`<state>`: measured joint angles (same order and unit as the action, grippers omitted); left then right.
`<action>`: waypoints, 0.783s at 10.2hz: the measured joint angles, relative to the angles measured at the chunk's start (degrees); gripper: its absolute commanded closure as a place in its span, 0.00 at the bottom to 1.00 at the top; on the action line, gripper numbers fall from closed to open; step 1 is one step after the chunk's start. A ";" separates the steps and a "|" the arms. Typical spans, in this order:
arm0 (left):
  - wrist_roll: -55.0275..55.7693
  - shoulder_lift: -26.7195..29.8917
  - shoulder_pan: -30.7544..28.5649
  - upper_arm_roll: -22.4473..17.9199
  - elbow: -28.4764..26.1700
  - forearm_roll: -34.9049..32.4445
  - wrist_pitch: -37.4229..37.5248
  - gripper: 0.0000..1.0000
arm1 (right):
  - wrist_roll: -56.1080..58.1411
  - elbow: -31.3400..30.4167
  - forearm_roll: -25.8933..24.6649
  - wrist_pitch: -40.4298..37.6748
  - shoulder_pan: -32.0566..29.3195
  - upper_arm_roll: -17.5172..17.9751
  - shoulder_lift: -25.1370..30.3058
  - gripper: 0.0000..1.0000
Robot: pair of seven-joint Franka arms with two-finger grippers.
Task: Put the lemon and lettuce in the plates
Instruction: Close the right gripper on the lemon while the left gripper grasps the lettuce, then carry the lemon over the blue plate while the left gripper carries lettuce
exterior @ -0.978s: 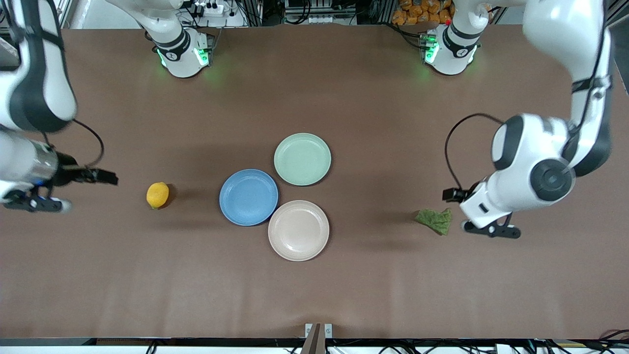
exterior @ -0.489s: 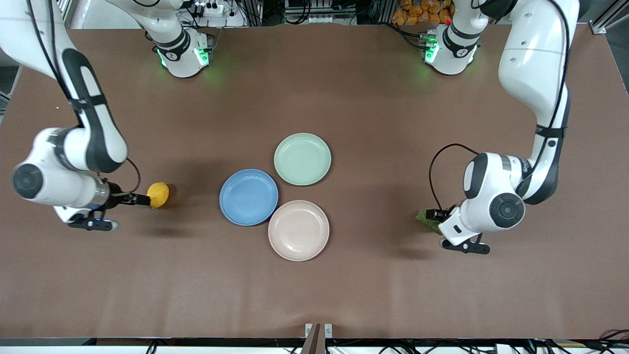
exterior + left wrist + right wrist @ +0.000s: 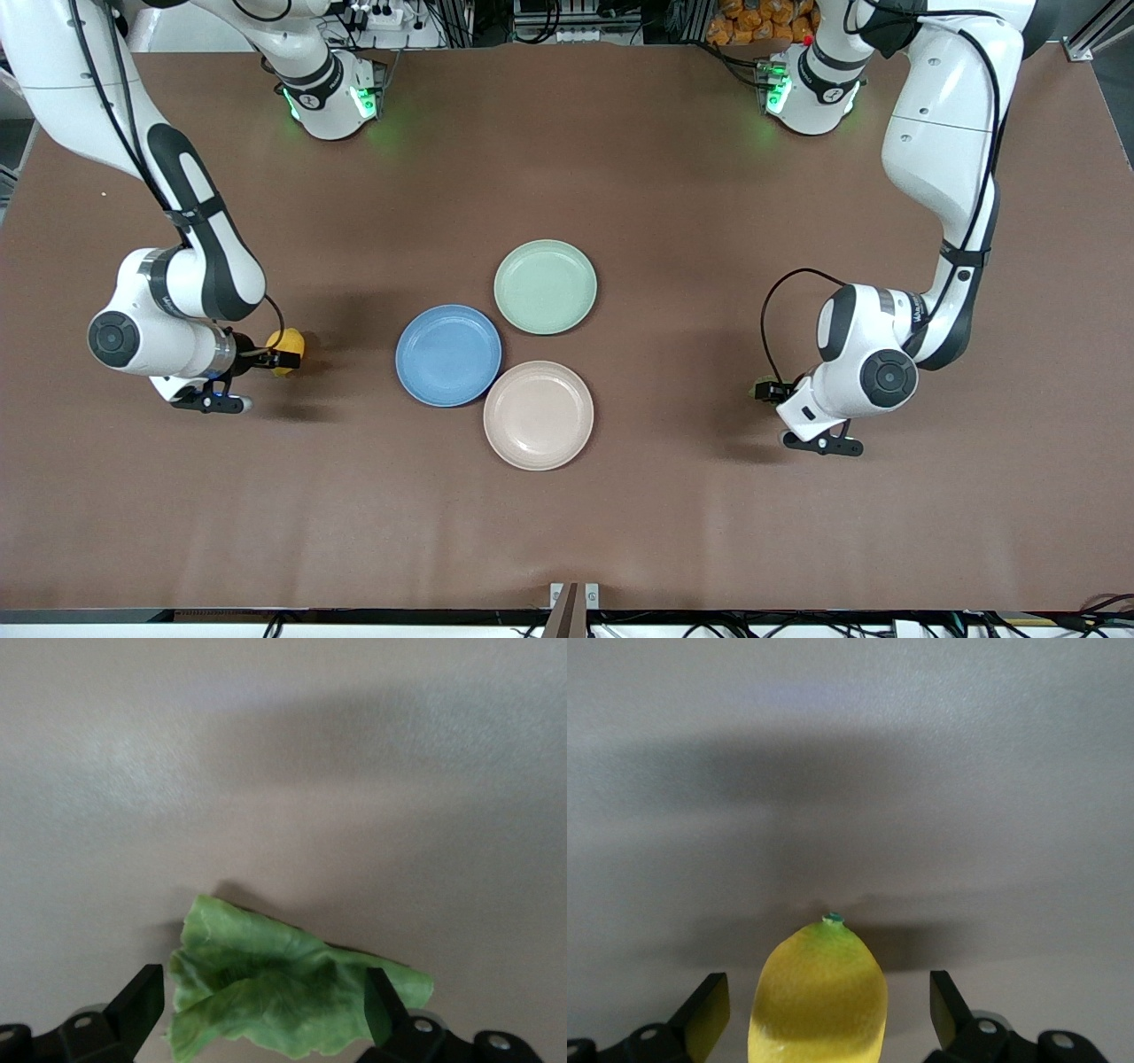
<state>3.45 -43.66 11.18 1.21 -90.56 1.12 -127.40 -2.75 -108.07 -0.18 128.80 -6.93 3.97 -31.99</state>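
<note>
The yellow lemon (image 3: 289,342) lies on the table toward the right arm's end. My right gripper (image 3: 276,358) is open and low around it; in the right wrist view the lemon (image 3: 818,999) sits between the two fingers with gaps on both sides. The green lettuce (image 3: 762,388) lies toward the left arm's end, mostly hidden under my left gripper (image 3: 769,392). In the left wrist view the lettuce (image 3: 283,992) lies between the open fingers. The blue plate (image 3: 448,355) and the beige plate (image 3: 539,415) sit mid-table, both empty.
A pale green plate (image 3: 545,287) sits close to the other two plates, farther from the front camera. Both arm bases stand along the table edge farthest from the front camera. Brown tabletop lies bare around the plates.
Both arms have swung inward and come down. The right gripper now straddles the lemon and the left gripper straddles the lettuce, covering most of it. Lemon and lettuce have not moved.
</note>
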 measured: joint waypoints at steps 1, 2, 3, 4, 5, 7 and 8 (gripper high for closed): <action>0.01 0.00 -0.03 0.00 -0.84 0.15 0.00 0.79 | 0.00 -0.06 0.01 0.00 0.00 0.01 -0.27 0.35; 0.08 0.18 -0.16 -0.02 -1.32 1.08 -0.19 1.00 | 0.00 -0.24 0.02 0.00 0.00 0.00 -0.40 0.63; 0.08 0.61 -0.43 -0.15 -1.63 1.76 -0.15 1.00 | 0.00 -0.38 0.02 0.00 0.00 0.02 -0.42 0.86; 0.08 0.93 -0.79 -0.24 -1.80 1.85 -0.13 1.00 | 0.00 -0.40 0.03 0.00 0.03 0.13 -0.42 0.98; 0.08 1.21 -0.88 -0.25 -1.92 2.06 -0.11 1.00 | 0.00 -0.22 0.03 -0.12 0.18 0.26 -0.32 1.00; 0.05 2.94 -0.26 0.74 -1.84 2.67 -0.22 1.00 | -0.42 3.09 1.08 -5.48 0.76 0.87 -0.15 1.00; 0.24 4.60 0.32 1.97 -1.75 2.87 -0.23 1.00 | -1.75 7.13 4.02 -10.94 0.99 1.74 -0.03 1.00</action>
<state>3.70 -39.05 11.50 3.18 -92.31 4.00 -127.62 -4.50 -100.94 3.84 117.87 -5.94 5.71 -32.02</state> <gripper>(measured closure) 0.960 0.370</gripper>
